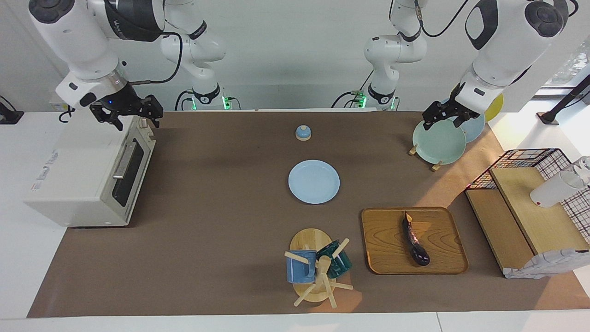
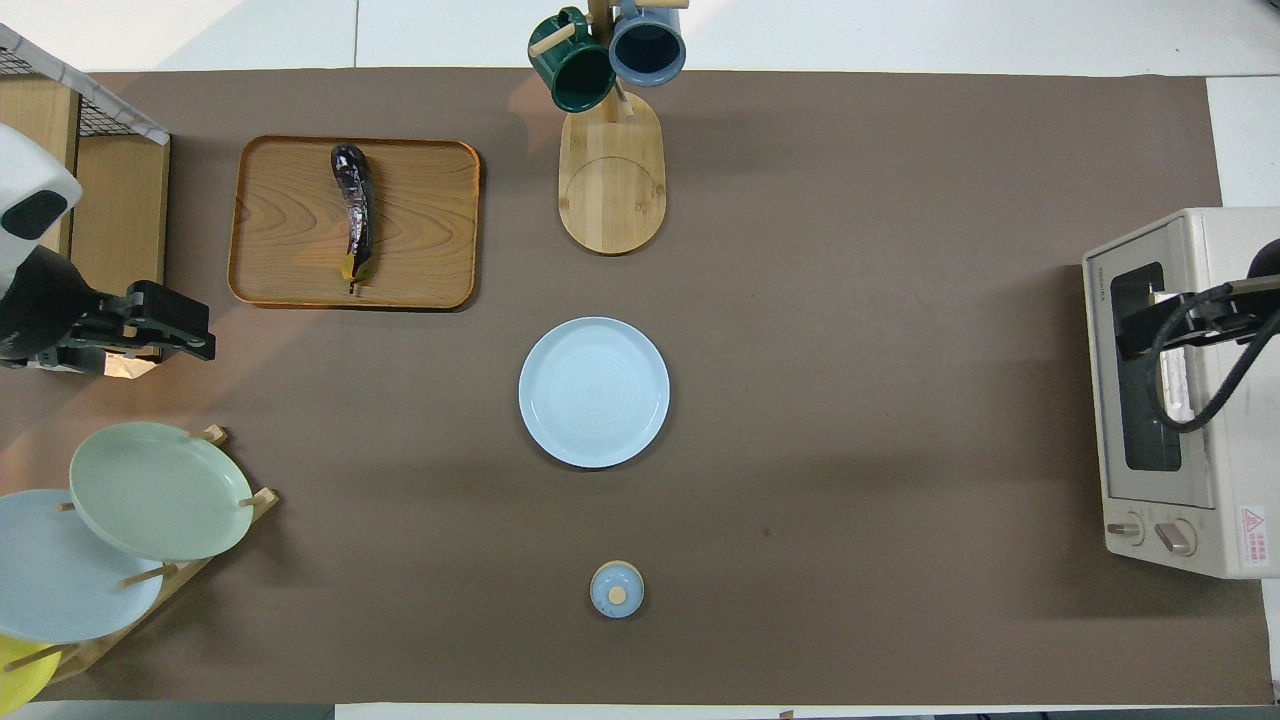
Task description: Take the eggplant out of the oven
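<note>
Mugs (image 1: pixel 318 265) on rack at lower centre. Eggplant (image 1: pixel 415 240) lies lower right on tray (image 1: pixel 382 244), out of shut oven (image 1: pixel 87 180) at frame left. Right gripper (image 1: pixel 126 110) over oven, left gripper (image 1: pixel 445 115) over plates (image 1: pixel 438 143); fingers open on both.

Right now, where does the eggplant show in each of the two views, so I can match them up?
Facing view: the eggplant lies on the wooden tray, low in the picture, toward the left arm's end of the table.
Overhead view: the eggplant lies on the same tray, high in the picture.
Shared landmark: the mug tree beside the tray.
</note>
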Robot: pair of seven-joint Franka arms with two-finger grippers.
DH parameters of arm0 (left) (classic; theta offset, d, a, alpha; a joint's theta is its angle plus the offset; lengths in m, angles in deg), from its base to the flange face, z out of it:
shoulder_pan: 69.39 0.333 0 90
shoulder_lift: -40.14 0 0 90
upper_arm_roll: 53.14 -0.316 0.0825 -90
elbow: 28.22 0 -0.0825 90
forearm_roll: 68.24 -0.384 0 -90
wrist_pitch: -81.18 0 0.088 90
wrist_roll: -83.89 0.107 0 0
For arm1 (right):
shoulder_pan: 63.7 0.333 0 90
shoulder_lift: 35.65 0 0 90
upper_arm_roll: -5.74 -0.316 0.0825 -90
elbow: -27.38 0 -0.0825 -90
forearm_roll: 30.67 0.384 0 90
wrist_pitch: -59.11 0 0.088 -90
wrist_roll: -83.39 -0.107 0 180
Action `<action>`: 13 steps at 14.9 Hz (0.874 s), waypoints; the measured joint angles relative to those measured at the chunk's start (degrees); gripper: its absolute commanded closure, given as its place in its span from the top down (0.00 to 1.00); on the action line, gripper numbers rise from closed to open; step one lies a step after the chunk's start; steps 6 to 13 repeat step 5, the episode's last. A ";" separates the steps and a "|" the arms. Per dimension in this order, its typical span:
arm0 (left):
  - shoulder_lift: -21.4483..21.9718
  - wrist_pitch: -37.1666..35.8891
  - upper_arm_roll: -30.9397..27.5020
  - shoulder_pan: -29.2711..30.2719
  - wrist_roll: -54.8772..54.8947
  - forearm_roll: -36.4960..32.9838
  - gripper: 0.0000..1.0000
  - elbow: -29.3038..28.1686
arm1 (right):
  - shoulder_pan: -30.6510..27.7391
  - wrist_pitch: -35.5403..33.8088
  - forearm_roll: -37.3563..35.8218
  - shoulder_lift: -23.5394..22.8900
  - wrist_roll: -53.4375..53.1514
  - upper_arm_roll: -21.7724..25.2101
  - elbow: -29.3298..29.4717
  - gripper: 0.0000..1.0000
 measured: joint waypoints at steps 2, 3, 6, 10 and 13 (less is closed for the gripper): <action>0.32 0.05 0.01 -0.04 0.00 0.00 1.00 0.09 | 0.00 0.00 0.00 0.00 0.00 0.00 0.00 1.00; 0.46 0.16 0.01 -0.04 0.00 0.00 1.00 0.18 | 0.00 0.00 0.00 0.00 0.00 0.00 0.00 1.00; 0.57 0.45 0.01 -0.04 0.00 0.00 1.00 0.24 | 0.00 0.00 0.00 0.00 0.00 0.00 0.00 1.00; 0.57 0.45 0.01 -0.04 0.00 0.00 1.00 0.24 | 0.00 0.00 0.00 0.00 0.00 0.00 0.00 1.00; 0.57 0.45 0.01 -0.04 0.00 0.00 1.00 0.24 | 0.00 0.00 0.00 0.00 0.00 0.00 0.00 1.00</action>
